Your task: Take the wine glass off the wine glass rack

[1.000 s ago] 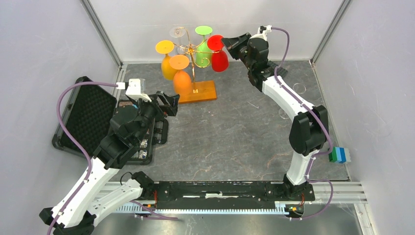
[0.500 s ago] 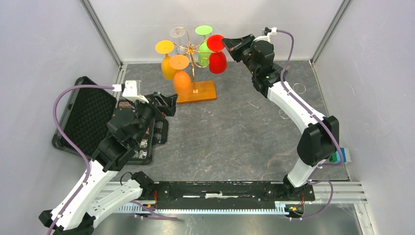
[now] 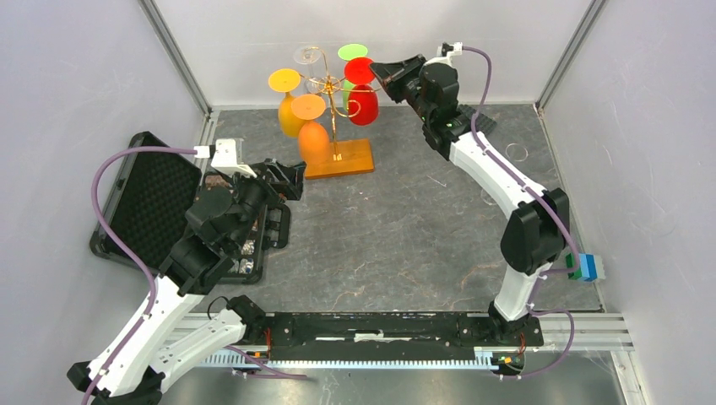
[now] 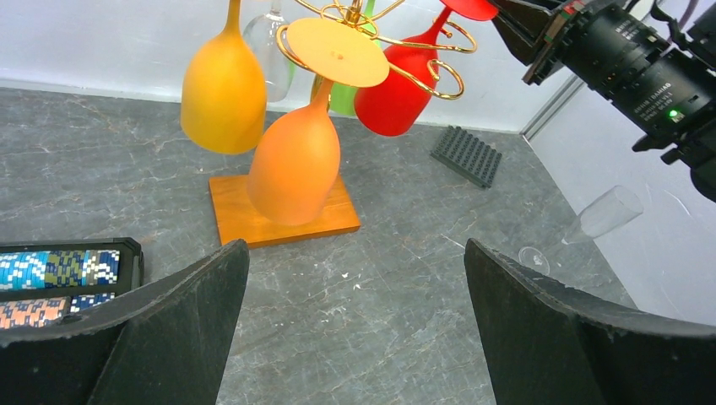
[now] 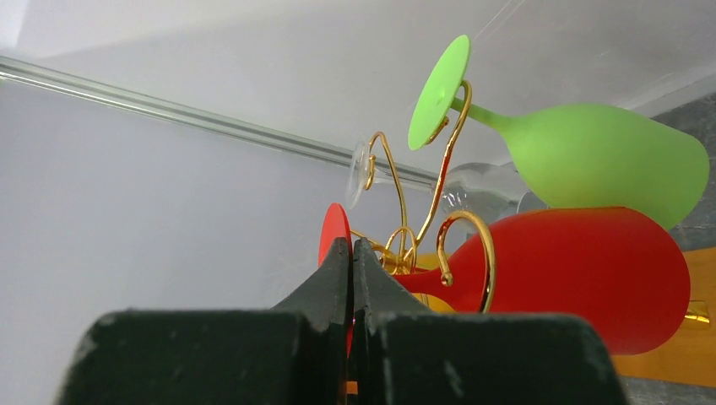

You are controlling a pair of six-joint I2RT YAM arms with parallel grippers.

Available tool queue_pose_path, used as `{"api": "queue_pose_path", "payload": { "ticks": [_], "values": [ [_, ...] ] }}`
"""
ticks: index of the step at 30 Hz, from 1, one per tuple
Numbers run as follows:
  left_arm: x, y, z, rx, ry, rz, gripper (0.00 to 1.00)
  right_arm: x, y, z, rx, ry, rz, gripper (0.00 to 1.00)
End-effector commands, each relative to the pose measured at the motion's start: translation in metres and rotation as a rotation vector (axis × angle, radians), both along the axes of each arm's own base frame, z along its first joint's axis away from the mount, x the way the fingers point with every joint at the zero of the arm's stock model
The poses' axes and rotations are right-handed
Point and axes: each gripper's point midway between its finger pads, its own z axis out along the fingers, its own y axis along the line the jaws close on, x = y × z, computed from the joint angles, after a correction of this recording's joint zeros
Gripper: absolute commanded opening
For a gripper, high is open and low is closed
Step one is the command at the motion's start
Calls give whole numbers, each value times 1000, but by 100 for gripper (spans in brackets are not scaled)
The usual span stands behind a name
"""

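Seen from above, my right gripper point(image 3: 377, 72), closed tight, noses the foot of the red glass point(image 3: 363, 103) hanging on the rack point(image 3: 350, 159). My left wrist view shows my left gripper point(image 4: 355, 246) wide open and empty. From the right wrist, a sideways shove could knock glasses loose.

Where the three cameras look

The top camera sits high behind the arms point(image 3: 169, 304) and looks down on the whole table point(image 3: 397, 228). The left wrist camera is low and looks across at the wine glass rack point(image 4: 228, 211) from a little way off. The right wrist camera is very close and looks past the right gripper point(image 5: 351, 253) at the red glass point(image 5: 583, 270). All three see the rack.
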Motion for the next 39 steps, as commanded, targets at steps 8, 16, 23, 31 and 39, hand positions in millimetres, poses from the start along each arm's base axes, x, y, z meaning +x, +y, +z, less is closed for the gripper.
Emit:
{"api": "queue_pose_path", "payload": {
  "ticks": [8,16,23,31,39],
  "values": [
    [4,3,8,-17,-33,24,100,21,-6,20,-42,-16,-132,0],
    [3,2,10,-22,-36,17,100,41,-21,24,-92,6,-260,0],
    [3,3,10,-21,-38,19,100,49,-26,12,-116,30,-305,0],
    [4,-5,8,-13,-31,-15,100,40,-45,7,-146,42,-374,0],
    [4,-18,8,-15,-34,-76,100,4,-85,34,-140,-51,-498,0]
  ]
}}
